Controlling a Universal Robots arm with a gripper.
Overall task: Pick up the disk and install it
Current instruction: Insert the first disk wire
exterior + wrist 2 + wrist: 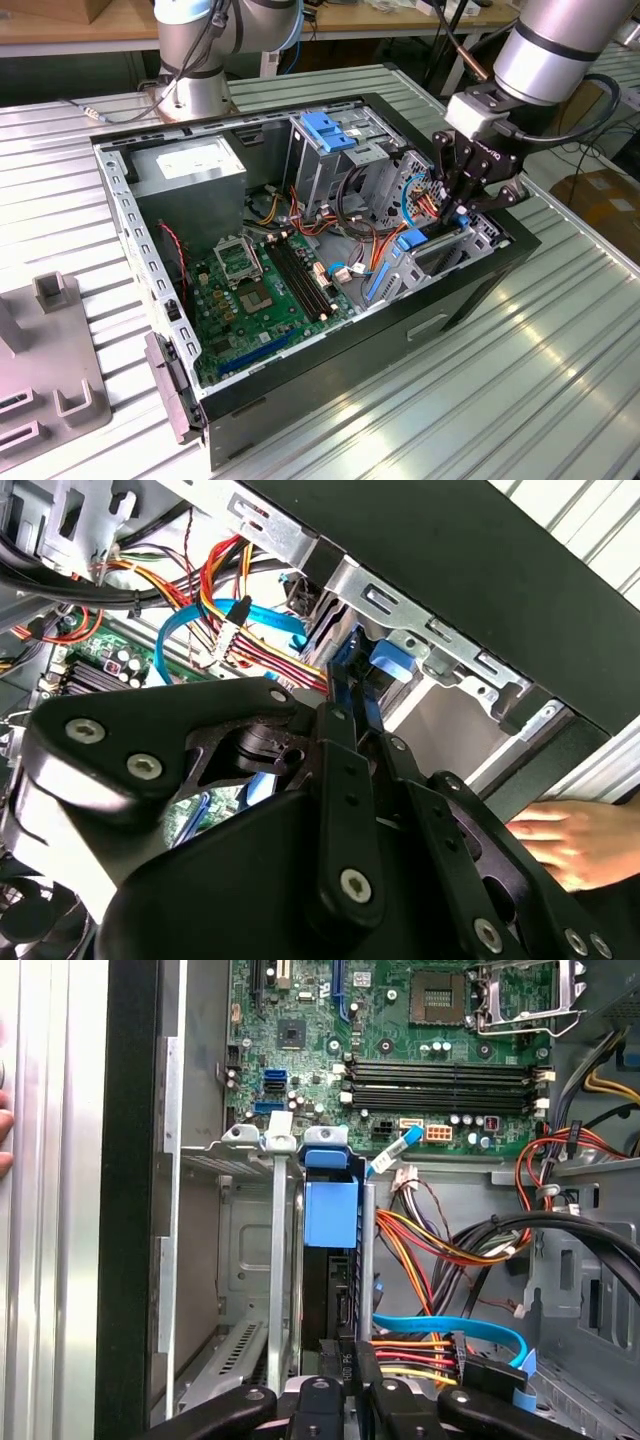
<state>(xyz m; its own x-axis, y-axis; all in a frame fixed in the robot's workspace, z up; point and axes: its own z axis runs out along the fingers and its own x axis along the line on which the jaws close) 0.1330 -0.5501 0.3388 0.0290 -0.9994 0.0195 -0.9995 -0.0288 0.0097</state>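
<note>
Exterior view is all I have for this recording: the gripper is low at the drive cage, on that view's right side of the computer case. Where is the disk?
Observer: In the first wrist view the disk stands on edge in a slot of the drive cage, directly ahead of the gripper.
Operator: Is the bay beside it occupied?
Observer: No. The neighbouring bay, on the side toward the case wall, is bare metal.
Operator: Anything else near the case?
Observer: Yes. In the second wrist view a person's hand lies just outside that case wall.
</note>
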